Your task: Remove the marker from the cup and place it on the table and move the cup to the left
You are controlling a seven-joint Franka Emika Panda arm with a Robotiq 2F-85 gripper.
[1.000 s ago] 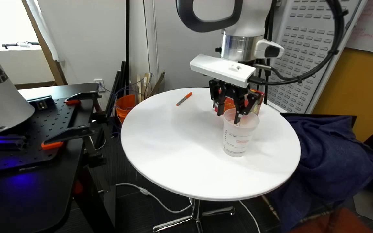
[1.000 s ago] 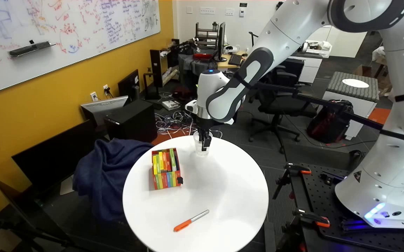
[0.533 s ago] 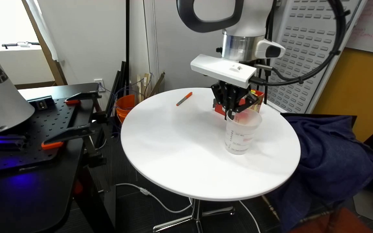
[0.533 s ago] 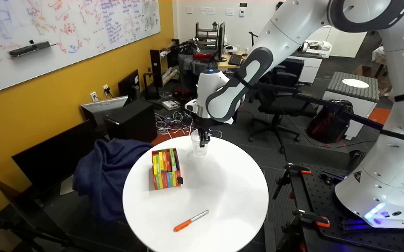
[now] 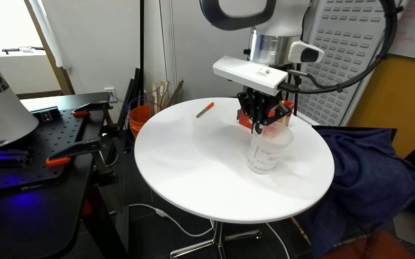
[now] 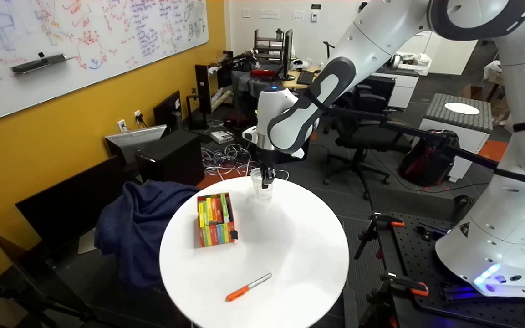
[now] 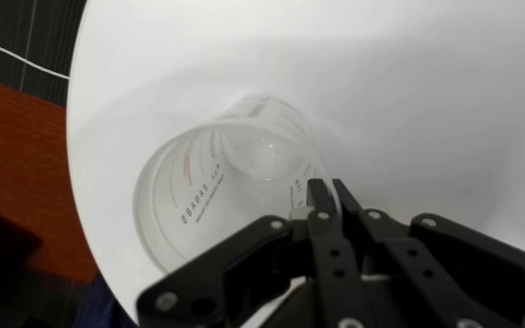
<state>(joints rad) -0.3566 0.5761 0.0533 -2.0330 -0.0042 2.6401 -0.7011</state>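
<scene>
Pinching the cup (image 5: 266, 154) by its rim, the pincer (image 7: 328, 187) has its fingers (image 7: 322, 228) drawn together, one inside the cup and one outside, with only the thin plastic wall between them. A second ago those fingers stood well apart, one of them reaching into the cup's mouth; half a second ago they had already met at the rim. Since then the arm (image 6: 371, 41) has shifted slightly, which shows in both exterior views.

The cup has changed too: in an exterior view it leans more than it did, mouth tipped toward the right of that view and base shifted a little the other way. Whether the base touches the round white counter (image 5: 193, 169) or hangs just above it cannot be made out. In the wrist view the printed markings show on the cup's inner wall, and its bottom is visible.

The orange marker (image 6: 248, 287) lies on the counter, well apart from the cup, in the same spot as before. The red box (image 6: 216, 234), packed with slim colourful cartons (image 6: 212, 209), has stayed put as well; it stands on the counter near the cup.
</scene>
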